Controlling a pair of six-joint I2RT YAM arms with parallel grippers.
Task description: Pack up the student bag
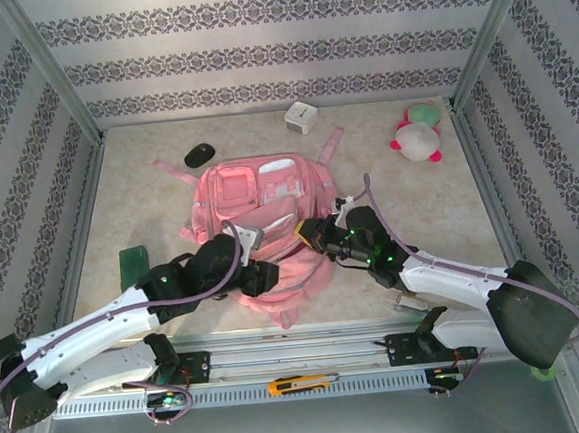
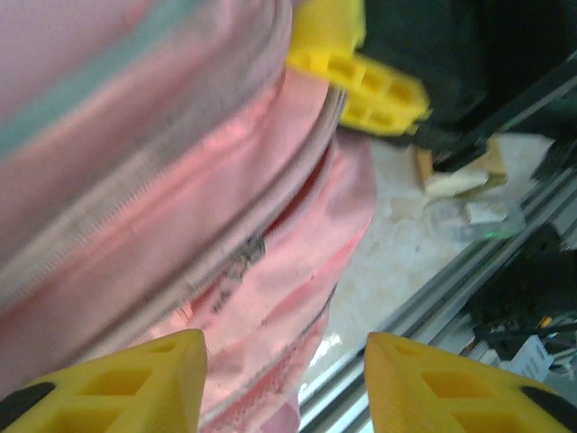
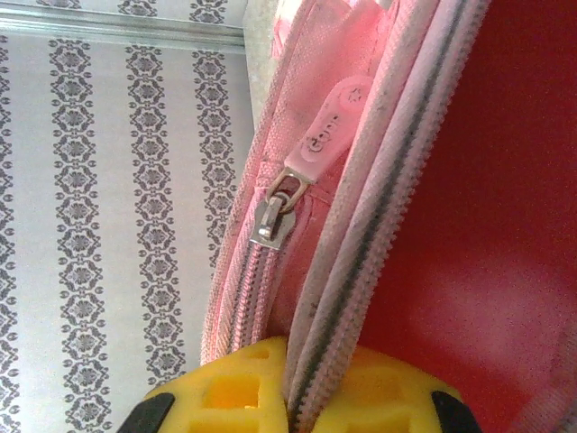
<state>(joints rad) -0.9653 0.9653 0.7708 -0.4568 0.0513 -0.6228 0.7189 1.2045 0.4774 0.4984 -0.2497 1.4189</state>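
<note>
The student bag (image 1: 258,204), a large pink backpack, lies flat mid-table with its front pockets up. My right gripper (image 1: 309,233) is at the bag's near right side. In the right wrist view my right gripper (image 3: 306,379) is shut on the bag's pale zipper edge (image 3: 379,225); a metal zip slider (image 3: 270,221) with a pink pull tab (image 3: 326,144) sits just above. My left gripper (image 1: 264,274) is at the bag's near edge. In its wrist view my left gripper (image 2: 284,383) stands open, with the bag's pink fabric (image 2: 261,289) beside its left finger (image 2: 117,388).
A black mouse (image 1: 199,154), a white cube (image 1: 303,117) and a pink-white-green plush toy (image 1: 419,136) lie near the back wall. A dark green object (image 1: 133,262) sits left of the bag. An orange box cutter (image 1: 301,383) lies on the front rail (image 1: 281,358).
</note>
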